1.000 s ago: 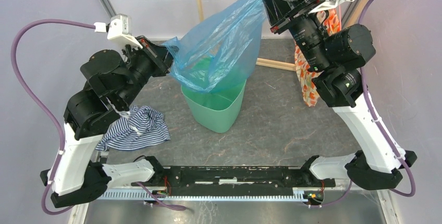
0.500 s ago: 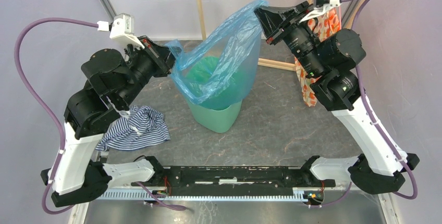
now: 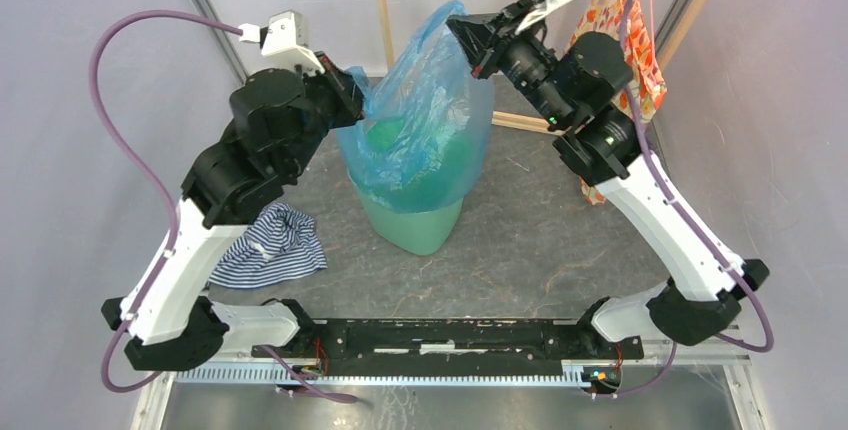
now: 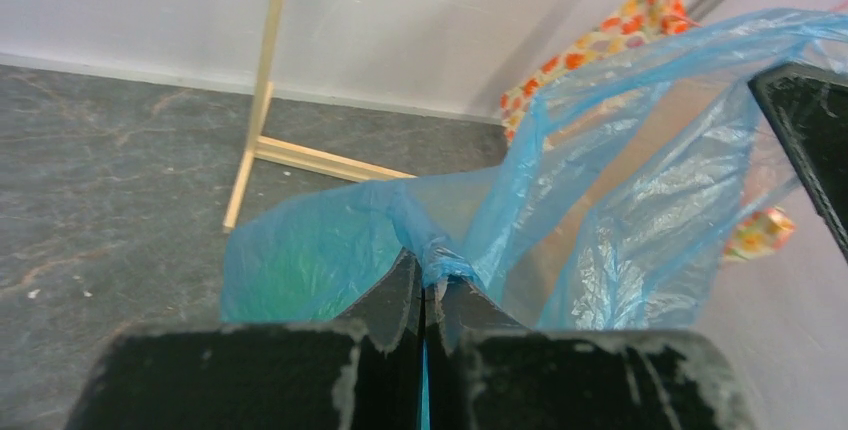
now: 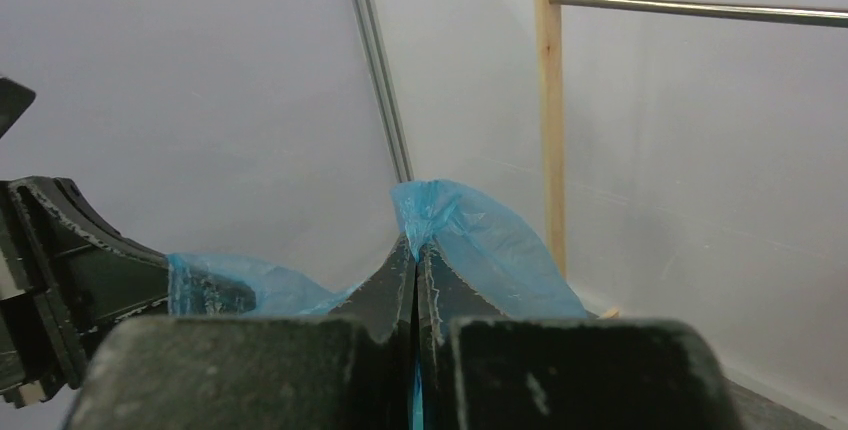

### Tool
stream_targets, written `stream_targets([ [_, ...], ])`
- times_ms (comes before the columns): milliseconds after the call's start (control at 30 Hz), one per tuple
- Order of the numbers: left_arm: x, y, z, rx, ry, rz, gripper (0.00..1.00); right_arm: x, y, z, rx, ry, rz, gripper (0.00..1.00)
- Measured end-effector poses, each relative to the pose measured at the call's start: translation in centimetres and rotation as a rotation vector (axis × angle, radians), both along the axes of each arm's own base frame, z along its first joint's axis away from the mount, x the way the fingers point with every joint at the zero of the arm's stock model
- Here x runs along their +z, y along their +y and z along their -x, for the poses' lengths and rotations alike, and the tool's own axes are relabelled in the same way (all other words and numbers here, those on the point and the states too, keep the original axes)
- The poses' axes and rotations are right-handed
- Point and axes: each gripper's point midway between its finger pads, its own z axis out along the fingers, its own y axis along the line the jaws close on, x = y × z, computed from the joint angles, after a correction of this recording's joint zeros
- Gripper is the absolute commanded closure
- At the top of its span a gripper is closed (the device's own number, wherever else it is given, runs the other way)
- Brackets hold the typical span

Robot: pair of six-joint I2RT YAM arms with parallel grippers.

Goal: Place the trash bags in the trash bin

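Over trash bin (image 3: 415, 225), trash bag (image 3: 420, 135) hangs between left tool (image 3: 362, 100) and right tool (image 3: 460, 30), both clamped on it.

The trash bag (image 3: 430, 80) is translucent light blue, with what seems to be green tinting its middle. The bin (image 3: 415, 225) is plain mint green. The cloth (image 3: 268, 248) is striped blue and white. The hanging fabric (image 3: 643, 58) shows orange flowers on cream. The table (image 3: 520, 230) is mottled dark grey.
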Motion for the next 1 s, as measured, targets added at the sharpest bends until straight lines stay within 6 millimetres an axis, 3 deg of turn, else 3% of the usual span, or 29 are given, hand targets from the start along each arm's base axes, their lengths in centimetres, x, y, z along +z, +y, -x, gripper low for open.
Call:
stream_targets([
  [133,-1.2,1.0,-2.7,0.066,0.015,-0.034,0.98,-1.0,2.1,-1.5,0.031,0.006,0.024,1.0],
  [300,-2.6,4.8,-5.6,0.17,0.037,-0.04,0.98,-1.4,4.4,-2.8,0.081,0.01,0.011,1.0],
  [533,-4.5,6.6,-6.9,0.186,0.073,-0.044,0.98,-2.5,6.5,-3.3,0.153,0.065,-0.028,1.0],
  [667,-5.5,6.5,-7.5,0.16,0.09,-0.041,0.98,-2.8,6.8,-3.1,0.178,0.095,-0.041,1.0],
  [833,-6.4,5.0,-7.5,0.08,0.108,-0.036,0.98,-4.0,6.1,-1.7,0.199,0.144,-0.038,0.75],
  [1000,-6.8,4.0,-7.7,0.032,0.118,-0.033,0.98,-5.0,4.8,0.4,0.219,0.196,-0.013,0.33],
])
